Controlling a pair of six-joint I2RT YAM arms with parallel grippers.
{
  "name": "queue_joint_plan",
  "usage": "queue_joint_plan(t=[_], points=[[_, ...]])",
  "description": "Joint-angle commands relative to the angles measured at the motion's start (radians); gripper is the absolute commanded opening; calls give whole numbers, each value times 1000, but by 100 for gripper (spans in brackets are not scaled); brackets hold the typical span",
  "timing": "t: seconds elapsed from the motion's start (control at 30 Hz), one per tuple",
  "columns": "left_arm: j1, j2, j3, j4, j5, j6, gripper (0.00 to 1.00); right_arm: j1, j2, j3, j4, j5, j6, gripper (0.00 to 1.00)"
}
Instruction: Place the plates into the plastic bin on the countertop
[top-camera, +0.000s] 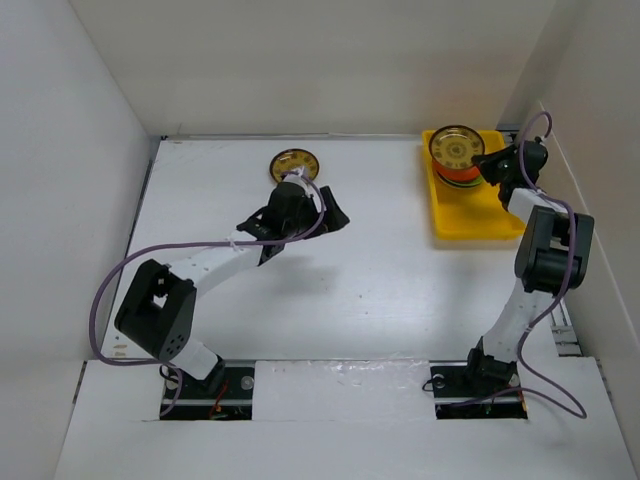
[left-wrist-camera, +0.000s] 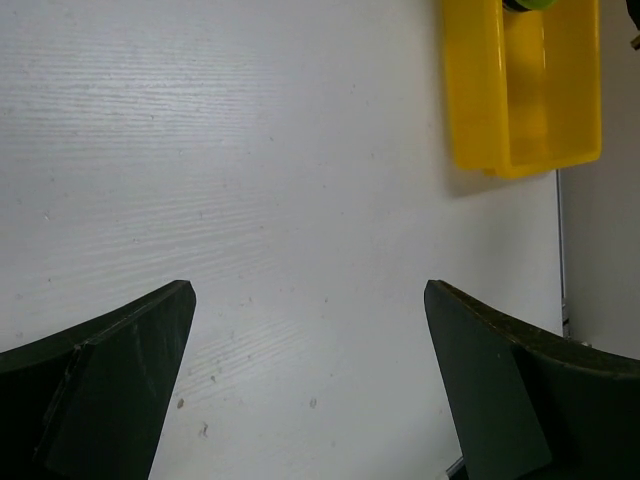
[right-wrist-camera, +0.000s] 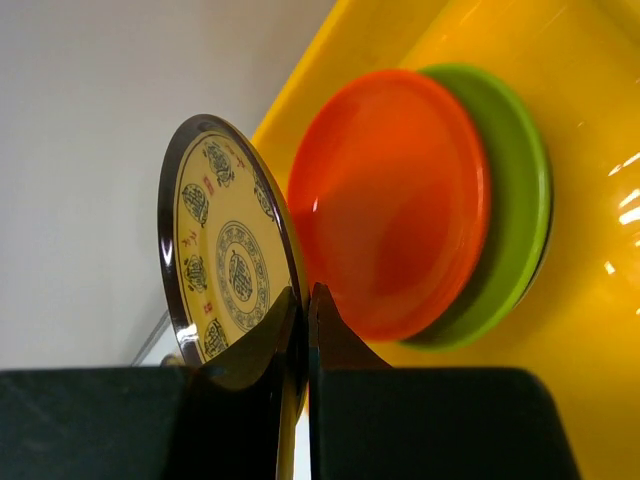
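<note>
The yellow plastic bin (top-camera: 480, 215) stands at the back right of the white countertop (top-camera: 350, 290). My right gripper (top-camera: 490, 165) is shut on the rim of a brown-gold patterned plate (top-camera: 457, 150) and holds it over the stack in the bin. In the right wrist view this plate (right-wrist-camera: 225, 260) hangs above an orange plate (right-wrist-camera: 400, 200) lying on a lime green plate (right-wrist-camera: 520, 190). A second brown-gold plate (top-camera: 293, 163) lies at the back centre, just beyond my left gripper (top-camera: 325, 215), which is open and empty. The bin also shows in the left wrist view (left-wrist-camera: 520, 110).
White walls close in the countertop on the left, back and right. The right wall stands close to the right of the bin. A purple cable (top-camera: 130, 270) loops off the left arm. The near half of the bin's floor (top-camera: 470, 205) is bare.
</note>
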Motion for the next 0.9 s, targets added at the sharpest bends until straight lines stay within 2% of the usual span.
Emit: queue_joint_plan(t=[0.0,0.23,0.4,0.47,0.6,0.77,0.87], points=[[-6,-10,-18,19,-10,40,99,-31,33,117,17,54,35,0],[79,-22,-39,1,-24,30,99,-40,196,338,-155,3,6,0],[79,-22,-15,-39,-50,41,99,-40,216,375,-202,3,-14,6],[79,-32,-15,-52,-76,41,99,-31,216,366,-203,3,-14,6],[98,-32,4,-117,-96,30,99,-31,204,344,-215,-6,-38,12],[187,-32,24,-150,-108,-18,99,-31,165,283,-215,3,-51,45],[230,-42,24,-170,-108,-18,99,-40,127,264,-215,3,-71,57]])
